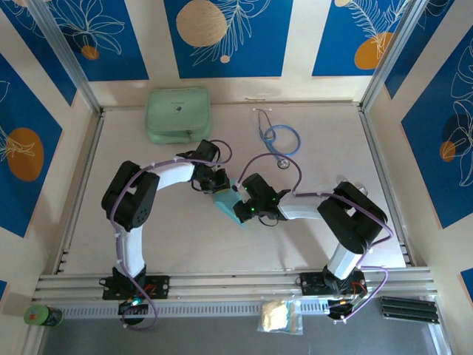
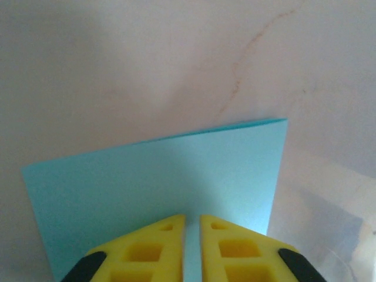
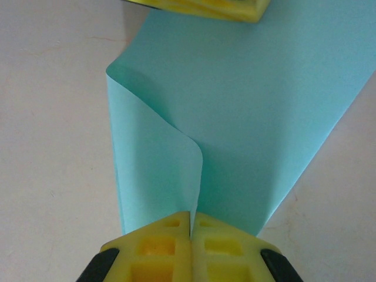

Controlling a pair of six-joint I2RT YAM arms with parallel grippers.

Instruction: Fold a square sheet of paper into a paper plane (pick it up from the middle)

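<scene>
1. In the right wrist view, the right gripper (image 3: 191, 216) sits at 6 o'clock with its yellow fingers pressed together and no gap between them. They pinch the near edge of the square sheet of paper (image 3: 252, 117).
2. Just above those fingertips the sheet buckles into a soft standing fold.
3. In the left wrist view, the left gripper (image 2: 192, 220) sits at 6 o'clock with its jaws a narrow slit apart. Light-blue paper shows through the slit, and we cannot tell whether the pads touch it.
4. The right wrist view gives us the curled fold, which runs from the fingertips toward 11 o'clock. It also gives us the other gripper's yellow tips at 12 o'clock, on the sheet's far edge.
5. The left wrist view gives us a flat, smooth face of the sheet. It spreads ahead of the fingers from 9 to 2 o'clock and ends in a straight far edge.
6. From above, we see the sheet near the middle of the table (image 1: 185, 237), partly covered by the wrists. The left gripper is at its 11 o'clock and the right gripper at its 4 o'clock, both right against it.
7. Farther back, well apart from the paper, a mint-green case (image 1: 178, 115) lies at 11 o'clock and a stethoscope (image 1: 279, 139) at 1 o'clock.
</scene>
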